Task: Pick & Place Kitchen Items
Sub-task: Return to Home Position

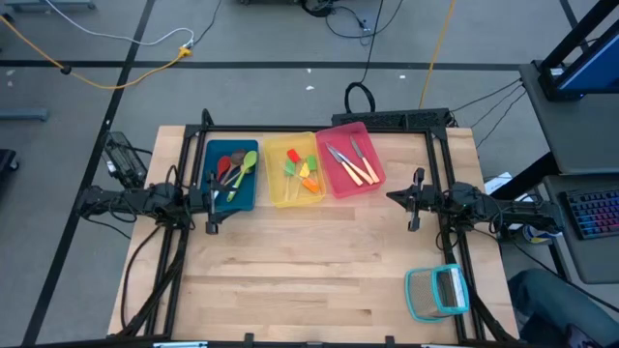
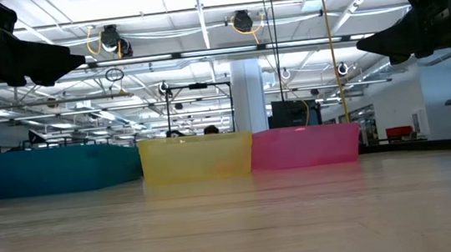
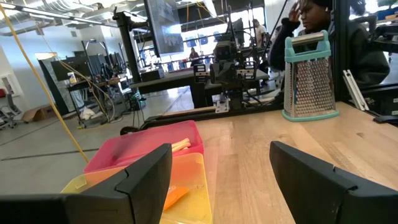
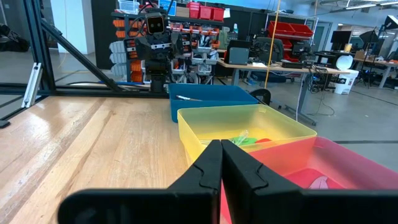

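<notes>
Currently every utensil I can see lies inside one of three bins, which stand side by side in a row along the far side of the table (image 1: 309, 280).

- Spoons (image 1: 235, 171): red, green and brown, heaped loosely in the blue bin (image 1: 250, 196), the leftmost.
- Spatulas (image 1: 304, 171): green, yellow, red and orange heads, crossed over one another in the yellow bin (image 1: 274, 193), the middle one.
- Knives (image 1: 350, 159): pale yellow handles and grey blades, lying roughly parallel in the pink bin (image 1: 338, 184), the rightmost, which sits slightly turned against the yellow one.
- Left gripper (image 1: 211, 200): raised above the blue bin's near edge. On my left wrist feed its fingers (image 3: 143, 171) are spread wide, with nothing between them.
- Right gripper (image 1: 417, 200): raised near the table's right side, well apart from the pink bin. Its fingers (image 4: 208, 163) are pressed together on nothing.
- Box grater (image 1: 437, 292): teal-framed, upright near the right front corner, apart from everything else.
</notes>
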